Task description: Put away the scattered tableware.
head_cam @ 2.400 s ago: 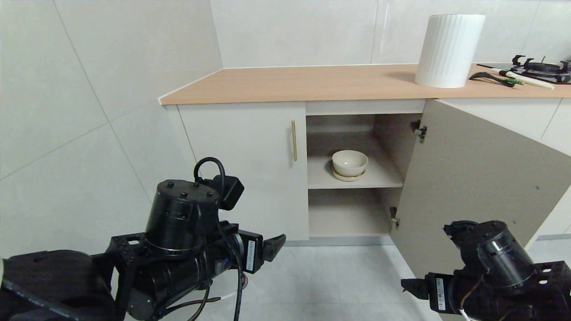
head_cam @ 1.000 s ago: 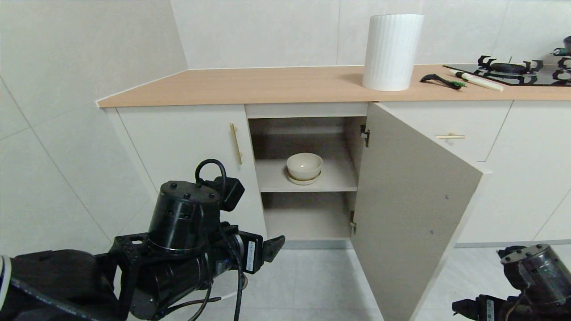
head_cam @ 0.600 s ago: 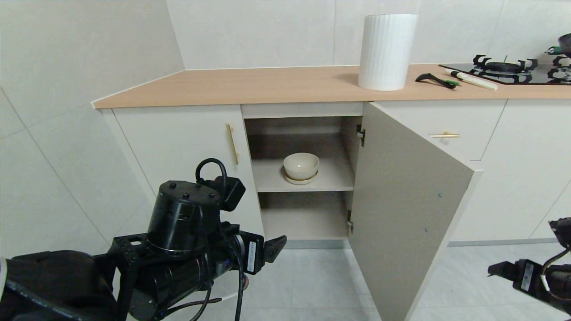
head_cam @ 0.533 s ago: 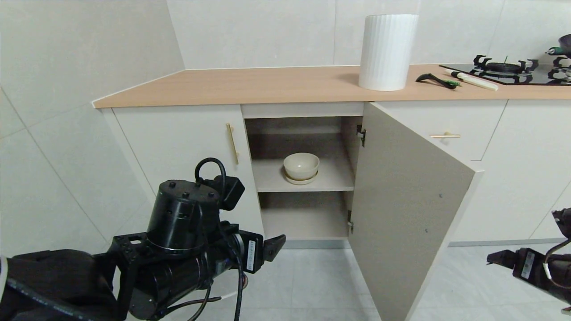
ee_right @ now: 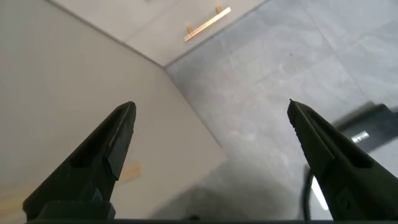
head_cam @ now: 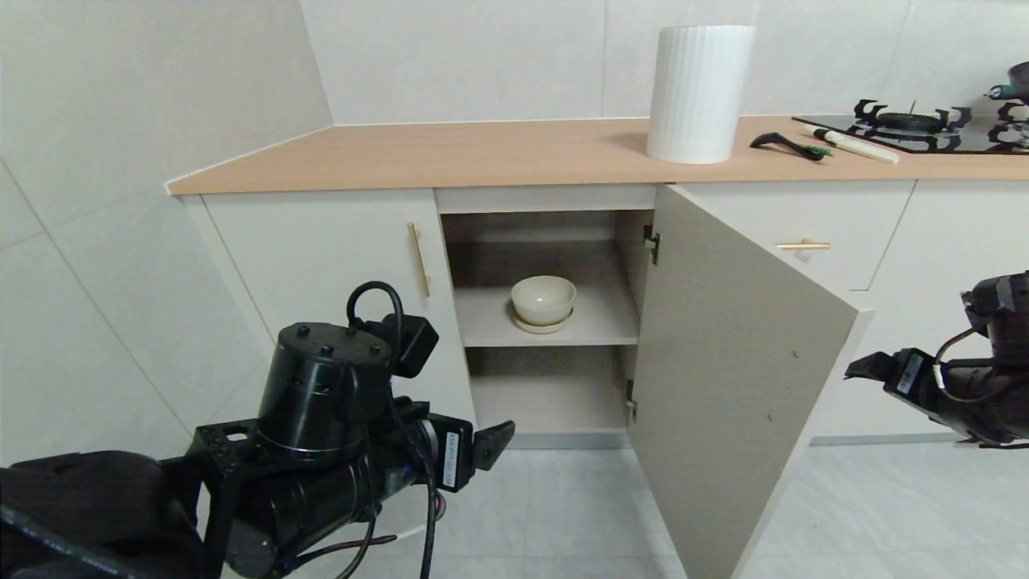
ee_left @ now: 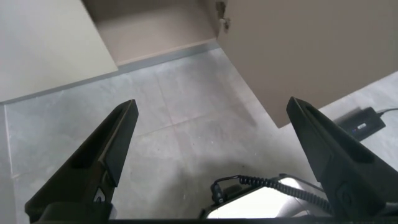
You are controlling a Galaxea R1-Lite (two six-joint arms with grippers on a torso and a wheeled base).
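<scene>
Two sets of jaws stood spread wide and empty: the left gripper (ee_left: 211,106) low over the grey tiled floor (ee_left: 186,124), the right gripper (ee_right: 210,107) near the outer edge of the open beige cabinet door (head_cam: 739,362). On the cabinet's upper shelf (head_cam: 595,322) a cream ceramic bowl (head_cam: 543,299) sat on a matching saucer (head_cam: 540,327). A black ladle (head_cam: 784,145) and a cream stick-like utensil (head_cam: 856,145) lay on the wooden countertop (head_cam: 442,153), near a white ribbed cylinder (head_cam: 698,92).
</scene>
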